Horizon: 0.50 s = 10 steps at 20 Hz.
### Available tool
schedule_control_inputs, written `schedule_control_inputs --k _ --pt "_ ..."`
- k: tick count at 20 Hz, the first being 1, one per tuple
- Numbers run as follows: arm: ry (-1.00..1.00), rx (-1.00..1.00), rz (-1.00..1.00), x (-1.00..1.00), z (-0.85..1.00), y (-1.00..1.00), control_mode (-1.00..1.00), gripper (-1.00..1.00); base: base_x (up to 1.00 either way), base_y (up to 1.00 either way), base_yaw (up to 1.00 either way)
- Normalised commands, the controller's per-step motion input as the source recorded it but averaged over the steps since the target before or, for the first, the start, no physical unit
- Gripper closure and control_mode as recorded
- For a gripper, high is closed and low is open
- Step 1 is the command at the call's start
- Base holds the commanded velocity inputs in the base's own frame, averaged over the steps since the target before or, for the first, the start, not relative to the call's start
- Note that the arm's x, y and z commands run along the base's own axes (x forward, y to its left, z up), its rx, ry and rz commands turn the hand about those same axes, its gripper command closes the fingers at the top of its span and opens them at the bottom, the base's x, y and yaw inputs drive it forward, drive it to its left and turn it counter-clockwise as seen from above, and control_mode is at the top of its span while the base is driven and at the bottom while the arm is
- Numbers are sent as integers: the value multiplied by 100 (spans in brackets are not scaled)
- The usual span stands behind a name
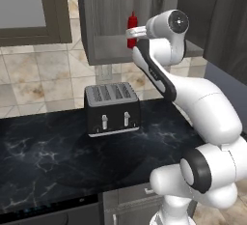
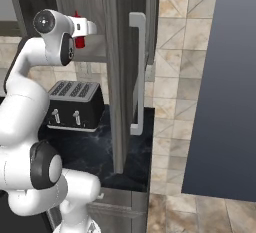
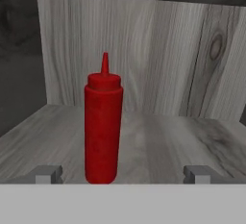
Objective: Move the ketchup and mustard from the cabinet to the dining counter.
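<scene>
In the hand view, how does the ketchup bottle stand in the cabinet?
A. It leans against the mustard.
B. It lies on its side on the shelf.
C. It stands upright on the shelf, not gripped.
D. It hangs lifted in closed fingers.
C: the ketchup stands upright on the cabinet shelf, with the open end effector fingertips apart from it.

My arm (image 1: 202, 108) was glossy white with rounded links, dark bands at joints, and a round grey cap.
</scene>
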Motion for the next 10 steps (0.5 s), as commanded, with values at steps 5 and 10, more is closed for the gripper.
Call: schedule_control_inputs --k 5,10 --pt "0 0 -2 4 0 13 -100 -100 0 0 0" --pt "0 0 -3 8 0 18 -100 -100 0 0 0"
